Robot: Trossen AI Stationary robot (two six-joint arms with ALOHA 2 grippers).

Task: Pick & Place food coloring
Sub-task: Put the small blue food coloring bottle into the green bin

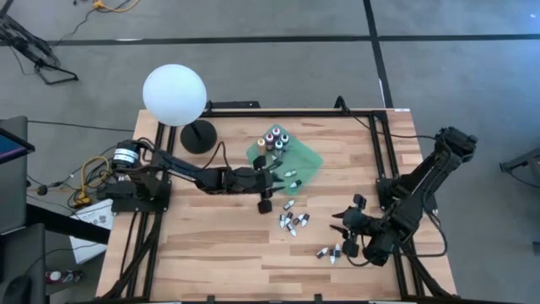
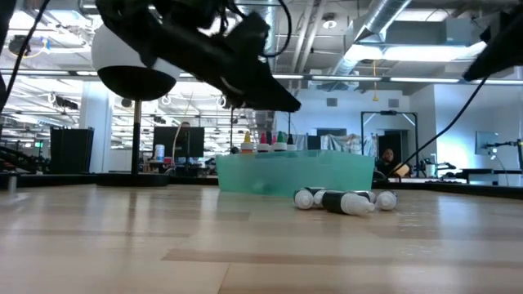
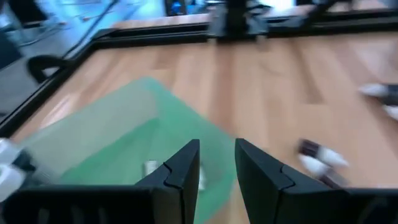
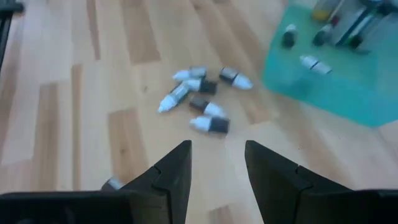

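Food coloring bottles are lying clustered on the desk beside the green tray; more are standing upright in the tray, three lying flat. The low view is showing their coloured caps. The left claw is hovering at the tray's edge, slightly parted, gripping nothing. The right claw is moving, parted and empty, near three stray bottles.

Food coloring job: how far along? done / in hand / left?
Done: several bottles stand upright at the back of the green tray, and three lie flat on it.
In hand: nothing. The left gripper is at the tray's near edge, fingers apart with nothing between them; the right gripper is open too.
Left: a cluster on the table mid-front, plus a few near the right gripper.
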